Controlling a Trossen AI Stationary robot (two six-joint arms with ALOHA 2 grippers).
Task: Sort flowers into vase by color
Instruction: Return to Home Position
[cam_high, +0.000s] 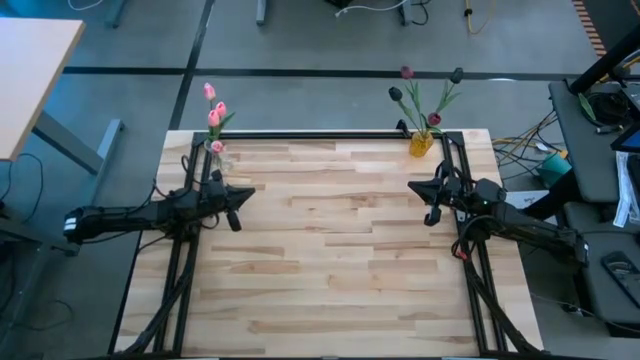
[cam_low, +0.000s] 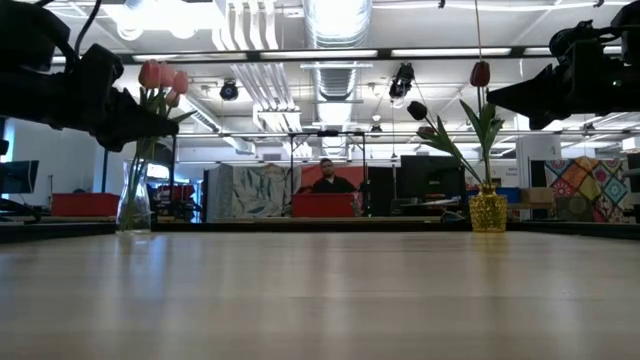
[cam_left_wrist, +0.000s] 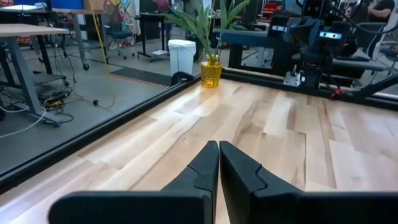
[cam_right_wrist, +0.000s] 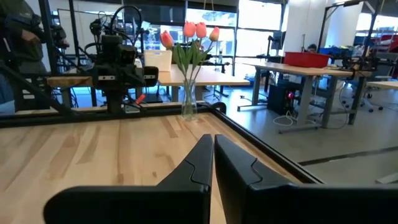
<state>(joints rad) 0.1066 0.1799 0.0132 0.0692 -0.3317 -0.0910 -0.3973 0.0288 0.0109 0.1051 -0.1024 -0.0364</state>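
Note:
Pink tulips (cam_high: 214, 110) stand with their stems in a clear glass vase (cam_high: 216, 152) at the table's far left corner; I also see the pink tulips (cam_right_wrist: 189, 32) in the right wrist view. Dark maroon tulips (cam_high: 425, 92) stand in a yellow glass vase (cam_high: 421, 142) at the far right corner, and the yellow vase (cam_left_wrist: 211, 73) shows in the left wrist view. My left gripper (cam_high: 243, 196) hovers over the table's left side, shut and empty. My right gripper (cam_high: 412, 186) hovers over the right side, shut and empty. The two grippers point toward each other.
A black frame rail (cam_high: 330, 135) runs along the table's far edge and down both sides. The wooden tabletop (cam_high: 330, 260) between and in front of the arms is bare. A person (cam_low: 327, 178) sits in the room beyond the far edge.

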